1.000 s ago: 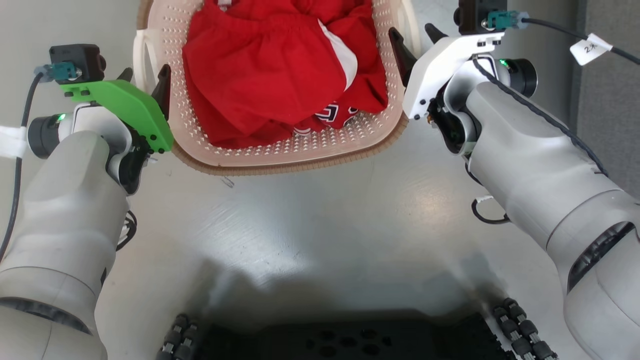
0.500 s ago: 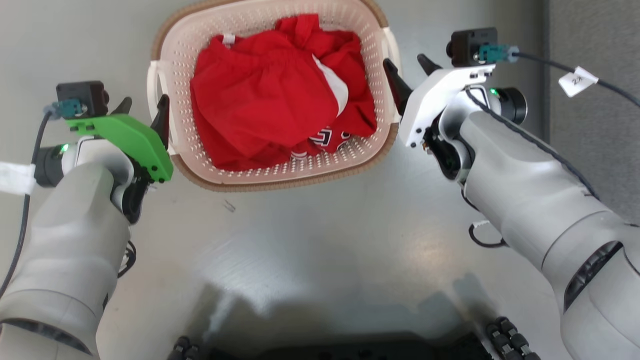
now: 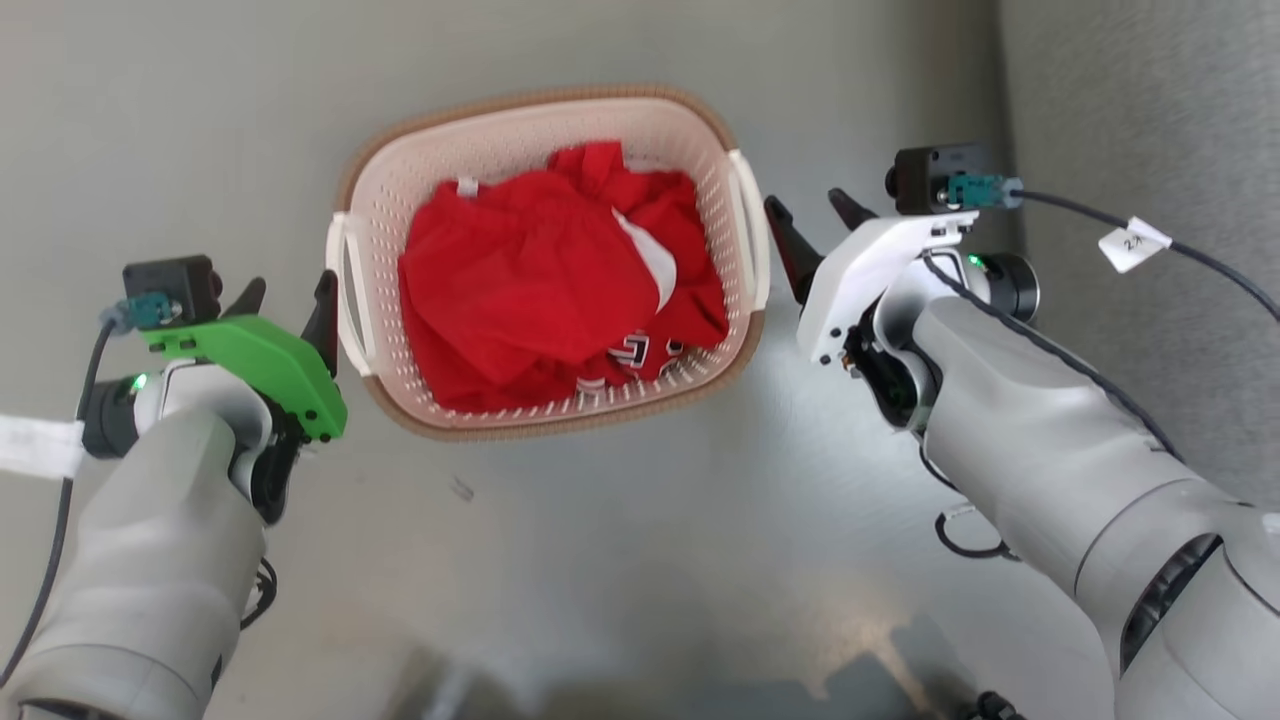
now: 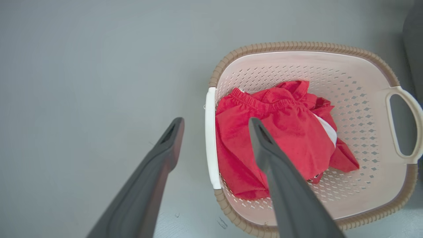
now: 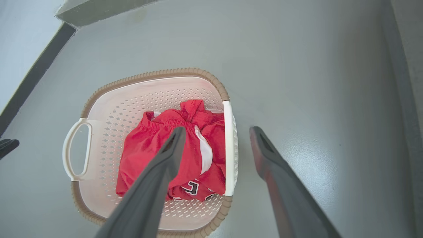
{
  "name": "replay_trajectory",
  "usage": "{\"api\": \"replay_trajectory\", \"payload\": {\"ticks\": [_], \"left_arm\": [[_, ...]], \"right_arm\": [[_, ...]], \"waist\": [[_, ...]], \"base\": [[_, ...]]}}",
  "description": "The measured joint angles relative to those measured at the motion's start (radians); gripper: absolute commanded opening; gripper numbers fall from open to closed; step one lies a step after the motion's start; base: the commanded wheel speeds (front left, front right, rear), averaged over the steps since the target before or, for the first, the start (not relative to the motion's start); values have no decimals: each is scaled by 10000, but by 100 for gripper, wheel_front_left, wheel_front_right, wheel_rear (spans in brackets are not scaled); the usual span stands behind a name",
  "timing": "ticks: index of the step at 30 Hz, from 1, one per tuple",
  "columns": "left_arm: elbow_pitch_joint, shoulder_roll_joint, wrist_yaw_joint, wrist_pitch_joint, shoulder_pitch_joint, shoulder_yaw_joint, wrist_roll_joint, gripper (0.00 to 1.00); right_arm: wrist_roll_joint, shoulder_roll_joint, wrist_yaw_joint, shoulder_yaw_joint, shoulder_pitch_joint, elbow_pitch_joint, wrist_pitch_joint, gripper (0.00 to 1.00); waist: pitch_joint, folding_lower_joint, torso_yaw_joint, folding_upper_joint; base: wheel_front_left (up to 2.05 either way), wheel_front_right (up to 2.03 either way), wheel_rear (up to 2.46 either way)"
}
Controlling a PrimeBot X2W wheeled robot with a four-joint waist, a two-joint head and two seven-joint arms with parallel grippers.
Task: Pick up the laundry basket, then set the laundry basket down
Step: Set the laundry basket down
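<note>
Lifting away from the laundry basket (image 3: 520,145), sitting released on the floor (image 3: 620,560); keeping left claw (image 3: 288,285) and right claw (image 3: 805,200) wide and empty beside its handles; probably finishing the set-down.

The red clothes (image 3: 540,290) cover most of the laundry basket's (image 3: 520,130) floor, and the black-and-white lettering (image 3: 630,352) on them is partly folded under, so it cannot be read. In the left wrist view, 1 finger (image 4: 281,185) of the left gripper (image 4: 215,124) hides part of the clothes and the near rim. The writing on the white cable tag (image 3: 1132,243) is too small to read, and a dark tip (image 5: 6,145) is cut off by the right wrist view's left edge.
</note>
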Motion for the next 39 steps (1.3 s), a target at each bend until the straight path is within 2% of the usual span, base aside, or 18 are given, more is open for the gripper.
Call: {"api": "replay_trajectory", "payload": {"ticks": [13,17,22,26,34,39], "left_arm": [[-420,134,0,-138,944,272,-100,100],[-815,274,0,-138,1124,593,-98,100],[-1325,454,2,-138,1360,941,81,100],[-1705,487,25,-138,1704,1241,182,100],[-3033,692,359,-138,2322,2134,803,100],[-3825,838,594,-140,2822,2738,1141,100]], "right_arm": [[-2,19,198,-176,777,96,-173,100],[0,19,397,-401,966,104,-174,100],[-157,4,451,-667,1094,-27,-174,100],[-374,-48,458,-993,1132,-284,-174,100],[-1195,-372,426,-1929,1709,-1233,-182,100],[-1850,-566,163,-2665,2050,-2069,-184,100]], "waist": [[-1682,0,-283,0],[-2181,0,-344,0],[-2777,0,-392,0],[-3216,0,-418,0],[-4126,0,-422,0],[-4523,0,-398,0]], "base": [[0,0,0],[0,0,0],[0,0,0],[0,0,0],[0,0,0],[0,0,0]]}}
